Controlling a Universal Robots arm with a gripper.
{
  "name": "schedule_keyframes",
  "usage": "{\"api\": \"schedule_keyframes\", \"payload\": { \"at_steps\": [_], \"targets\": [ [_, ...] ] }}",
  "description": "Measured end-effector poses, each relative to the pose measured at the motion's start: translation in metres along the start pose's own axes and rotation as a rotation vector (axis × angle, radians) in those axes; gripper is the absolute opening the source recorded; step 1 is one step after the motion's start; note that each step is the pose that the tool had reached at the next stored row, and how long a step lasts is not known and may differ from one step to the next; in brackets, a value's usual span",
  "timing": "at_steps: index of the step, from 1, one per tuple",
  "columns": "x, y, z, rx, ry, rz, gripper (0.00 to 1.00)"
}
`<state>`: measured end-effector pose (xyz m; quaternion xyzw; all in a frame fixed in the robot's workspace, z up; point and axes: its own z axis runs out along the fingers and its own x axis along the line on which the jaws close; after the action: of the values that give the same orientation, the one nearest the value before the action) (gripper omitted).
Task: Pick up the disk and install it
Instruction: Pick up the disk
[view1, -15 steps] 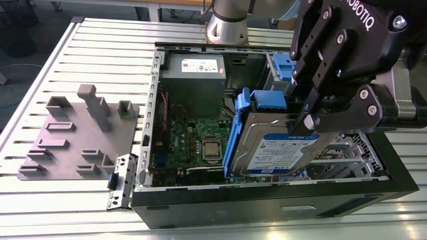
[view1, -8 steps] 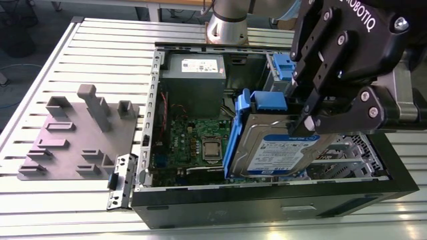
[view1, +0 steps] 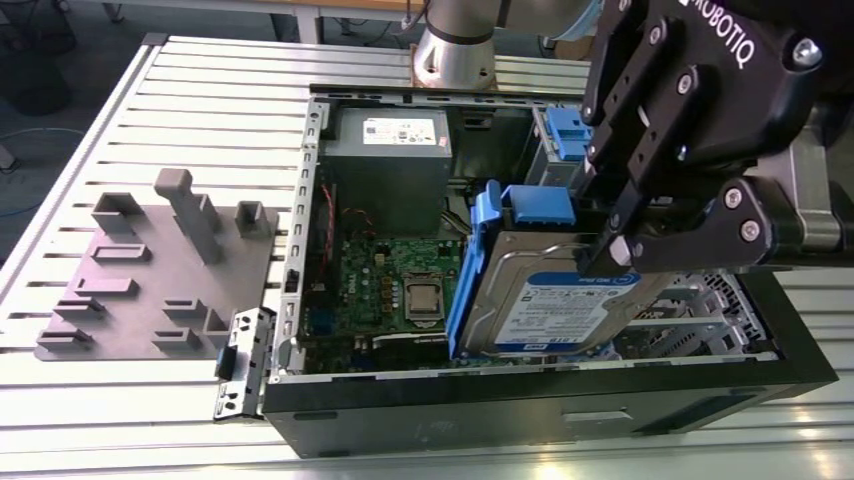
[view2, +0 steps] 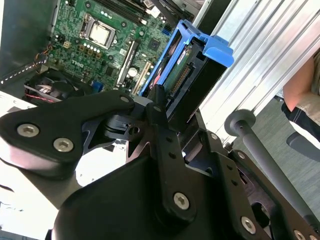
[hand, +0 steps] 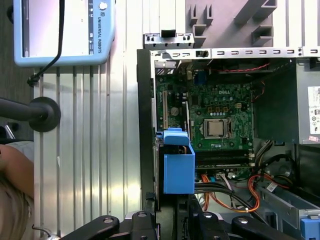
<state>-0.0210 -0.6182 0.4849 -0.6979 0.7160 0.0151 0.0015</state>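
Pincer (view1: 622, 255) clamped on the disk (view1: 561, 300), which hangs tilted inside the open computer case (view1: 534, 405), on the exterior view's right of the motherboard (view1: 387, 285). I'd square it up, go slow, and stay off the orange cables (hand: 252, 187).

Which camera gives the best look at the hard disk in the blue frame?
The exterior view: the flat silver-grey metal disk shows its labelled face and blue plastic frame. The second wrist view shows its connector edge; the first wrist view, its blue frame end-on.
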Motion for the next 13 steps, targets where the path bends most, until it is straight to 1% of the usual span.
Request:
{"api": "schedule_keyframes", "payload": {
  "at_steps": [5,7,13],
  "targets": [
    [0.0009,0.0,-0.0001,0.0,0.0001,0.0,0.35],
    [0.0051,-0.0001,-0.0002,0.0,0.0001,0.0,0.35],
    [0.0065,-0.0002,-0.0002,0.0,0.0002,0.0,0.35]
  ]
}}
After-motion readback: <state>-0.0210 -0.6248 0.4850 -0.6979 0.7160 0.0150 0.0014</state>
